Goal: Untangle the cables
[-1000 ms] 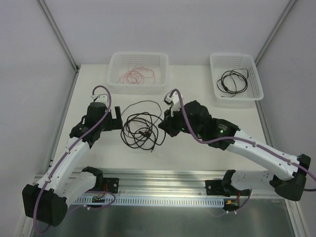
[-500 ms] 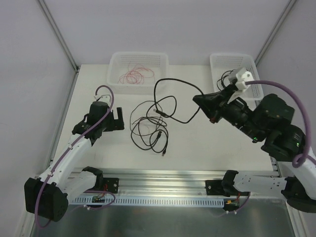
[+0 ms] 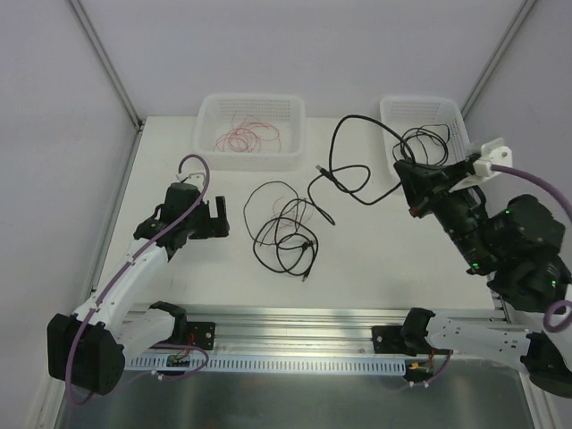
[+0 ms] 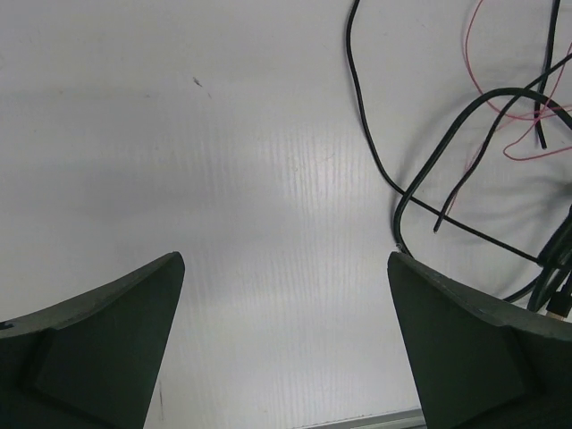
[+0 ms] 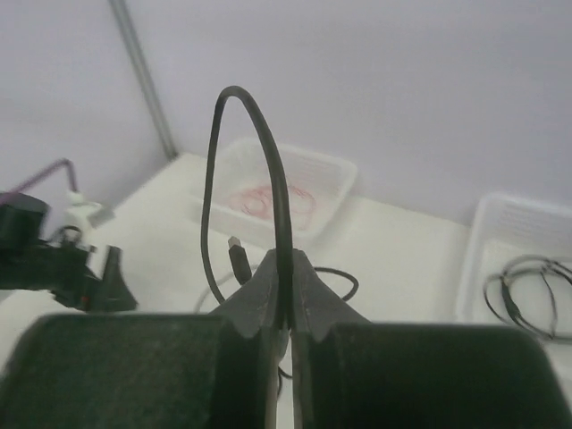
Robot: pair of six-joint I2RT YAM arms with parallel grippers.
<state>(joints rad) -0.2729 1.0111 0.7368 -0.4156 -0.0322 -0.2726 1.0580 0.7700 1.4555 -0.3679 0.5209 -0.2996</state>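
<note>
Beside the right-hand white mesh plastic basket (image 3: pixel 462 130), the right gripper (image 3: pixel 409 186) pinches a thin black cable (image 3: pixel 342 143) trailing toward the tangled black-and-pink wire heap (image 3: pixel 284 234) farther off. Pulling slowly should avoid dragging that heap. Left gripper (image 3: pixel 217 217) gapes, empty.

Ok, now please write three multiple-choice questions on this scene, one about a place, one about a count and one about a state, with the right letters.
1. Which white basket holds the red-pink wires? A) left B) right C) neither
2. How many white baskets are there? A) one B) two C) four
3. The right gripper is: A) open and empty B) shut on a black cable C) out of view
1 A: the pink coil lies in the left basket. 2 B: only that one and the right basket show. 3 B: the right wrist view shows its jaws closed on the cable.
</note>
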